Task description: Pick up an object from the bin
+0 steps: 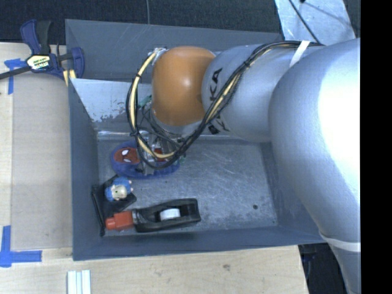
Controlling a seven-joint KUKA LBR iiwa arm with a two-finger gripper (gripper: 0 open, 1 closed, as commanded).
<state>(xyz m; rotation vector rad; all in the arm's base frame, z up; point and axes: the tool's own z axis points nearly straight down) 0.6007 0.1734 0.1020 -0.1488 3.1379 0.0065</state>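
My gripper [154, 146] is low in the back left part of the bin, mostly hidden under the arm's orange cover. It sits right over a flat blue toy [160, 168] whose round end carries a red face [125, 156]. The toy's middle is covered by the gripper. Just in front of it lies a small blue and yellow figure [118, 192].
A black tape dispenser [168, 215] with a white roll and a red end [119, 222] lies along the bin's front wall. A thin black bar [97, 210] lies beside it at the left wall. The arm covers the bin's right and back.
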